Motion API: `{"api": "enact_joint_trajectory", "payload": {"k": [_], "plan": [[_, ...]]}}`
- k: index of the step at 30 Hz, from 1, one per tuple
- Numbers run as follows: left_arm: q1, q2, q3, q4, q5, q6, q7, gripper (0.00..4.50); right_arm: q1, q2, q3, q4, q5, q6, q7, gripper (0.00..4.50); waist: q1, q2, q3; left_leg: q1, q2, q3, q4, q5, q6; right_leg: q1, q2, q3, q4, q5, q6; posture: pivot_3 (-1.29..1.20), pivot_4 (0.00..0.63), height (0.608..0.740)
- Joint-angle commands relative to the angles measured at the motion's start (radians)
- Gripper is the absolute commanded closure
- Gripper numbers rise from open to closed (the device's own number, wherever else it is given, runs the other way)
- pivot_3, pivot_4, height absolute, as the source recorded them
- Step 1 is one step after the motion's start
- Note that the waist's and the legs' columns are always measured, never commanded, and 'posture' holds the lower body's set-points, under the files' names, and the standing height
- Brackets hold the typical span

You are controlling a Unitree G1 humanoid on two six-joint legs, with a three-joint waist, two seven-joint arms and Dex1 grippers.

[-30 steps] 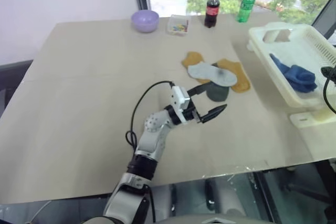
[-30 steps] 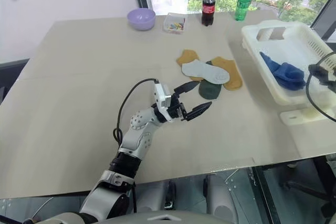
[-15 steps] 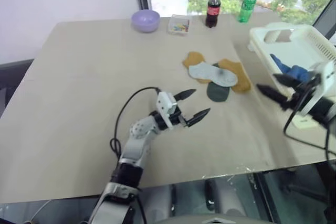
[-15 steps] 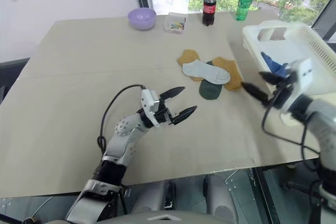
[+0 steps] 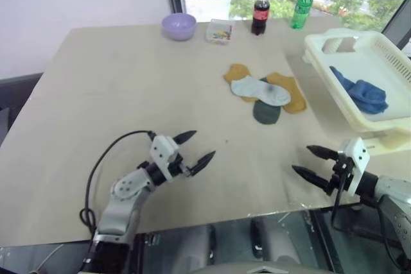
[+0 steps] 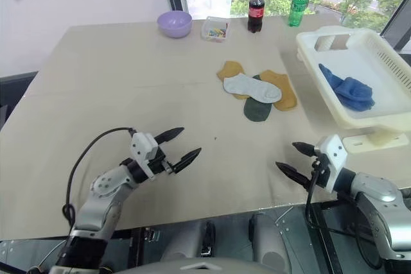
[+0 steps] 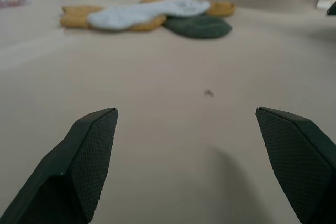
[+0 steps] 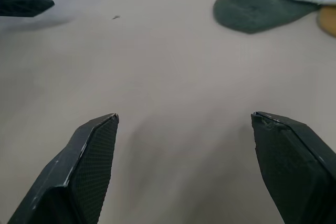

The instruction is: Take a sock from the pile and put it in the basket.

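Left eye view gives me the whole tabletop point(image 5: 115, 81), with both arms low over its near edge. My left gripper point(image 5: 194, 148) hangs just above the bare surface on the near left, its jaws spread wide with nothing between them. My right gripper point(image 5: 311, 162) sits near the front right corner, pointing in toward the left one, and its jaws are also parted wide and empty. The two grippers are well apart from each other.

The sock point(image 5: 363, 92), royal blue, lies bunched inside the basket point(image 5: 324, 62), which stands at the right side of the tabletop, partly over the edge. I can't tell whether that blue bundle is one sock or two.

The pile point(image 5: 264, 93) lies flat in the middle of the tabletop, between the grippers and the far edge: a light grey sock point(image 5: 259, 89) lies on top of mustard-yellow socks point(image 5: 289, 92), and a dark green sock point(image 5: 266, 113) pokes out on the near side. Neither gripper touches it.

Along the far edge I see a lilac bowl point(image 5: 178, 25), a small clear box point(image 5: 218, 31), a cola bottle point(image 5: 259, 10) and a green bottle point(image 5: 301, 4)
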Motion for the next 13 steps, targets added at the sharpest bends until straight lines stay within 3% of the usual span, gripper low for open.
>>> {"api": "enact_joint_trajectory", "payload": {"k": [1,6,13], "plan": [[0.042,0.024,0.038,-0.091,0.008,0.017,0.036,0.0,0.026,-0.039,-0.07,-0.004,0.065,-0.027,0.089,0.38,0.001,0.0,0.0,0.0,0.0,0.0,0.0,0.0,0.0,0.0,0.0,0.0,0.0,0.0,0.0,0.0,0.15,0.735],[0.107,0.046,0.065,-0.162,-0.001,0.049,0.065,0.0,0.047,-0.096,-0.079,0.014,0.054,-0.048,0.154,0.38,0.002,0.0,0.0,0.0,0.0,0.0,0.0,0.0,0.0,0.0,-0.001,0.0,0.0,0.0,0.0,0.0,0.15,0.735],[0.118,0.043,0.07,-0.183,0.015,0.037,0.101,0.0,0.016,-0.089,-0.085,0.046,0.065,-0.06,0.163,0.38,0.005,0.0,0.0,0.0,0.0,0.0,0.0,0.0,0.0,0.0,0.0,0.0,0.0,0.0,0.0,0.0,0.15,0.735]]}}
